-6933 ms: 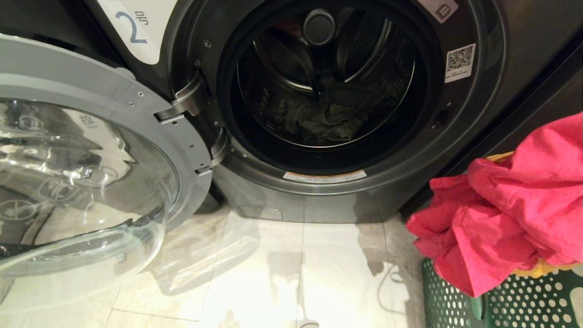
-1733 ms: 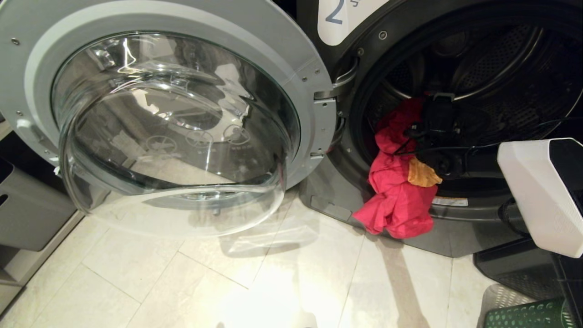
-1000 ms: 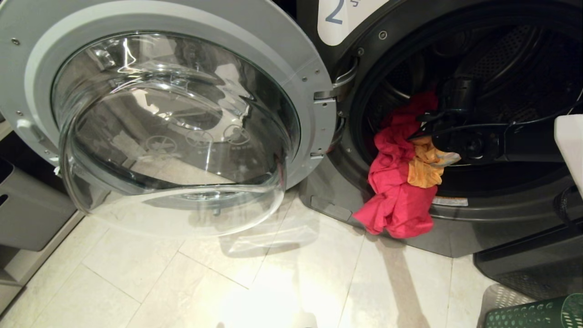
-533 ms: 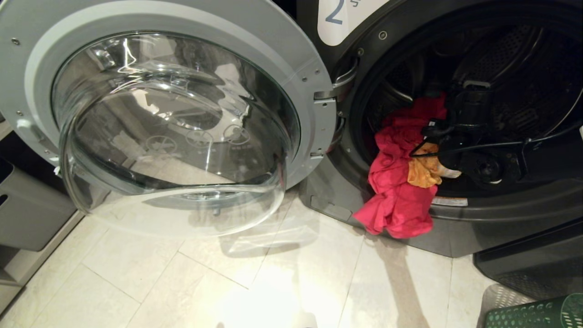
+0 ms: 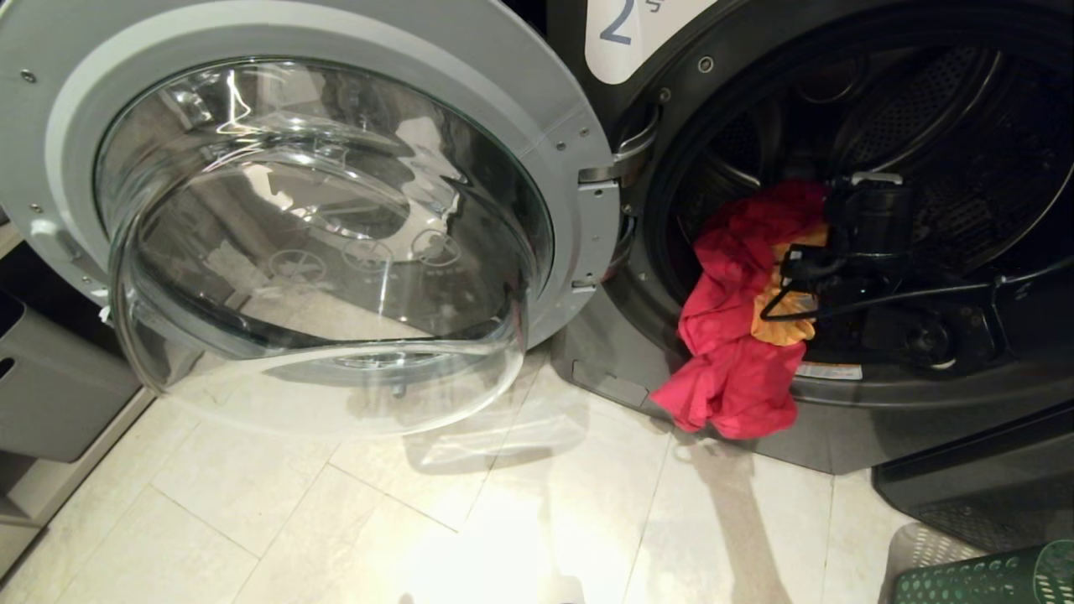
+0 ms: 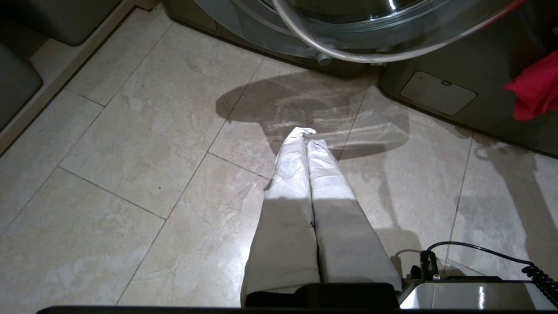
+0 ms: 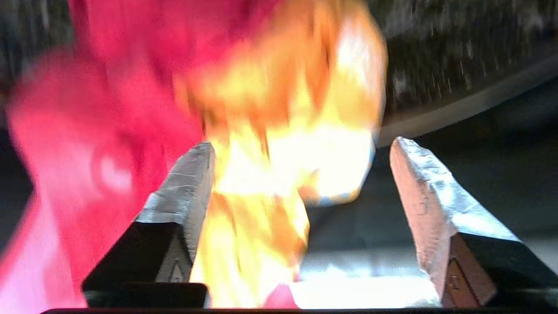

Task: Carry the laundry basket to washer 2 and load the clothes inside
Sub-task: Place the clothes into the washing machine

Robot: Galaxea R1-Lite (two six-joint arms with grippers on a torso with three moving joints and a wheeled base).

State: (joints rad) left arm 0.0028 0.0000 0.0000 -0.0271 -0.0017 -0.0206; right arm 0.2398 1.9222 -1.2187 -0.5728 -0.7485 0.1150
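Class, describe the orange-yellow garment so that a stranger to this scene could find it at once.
Start at washer 2, the dark machine with its glass door swung open. In its round opening, a red garment spills over the lower rim. The orange-yellow garment is the smaller cloth lying on it, beside the right gripper.

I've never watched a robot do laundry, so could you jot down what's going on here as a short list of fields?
Machine: washer 2, door swung open toward the robot's left
Clothes: red garment draped over the drum's lip, its end hanging outside; orange-yellow garment lying against it
Right gripper: open, inside the drum mouth, right by the orange-yellow garment
Left gripper: shut, holding nothing, over the floor
Laundry basket: on the floor at the robot's right
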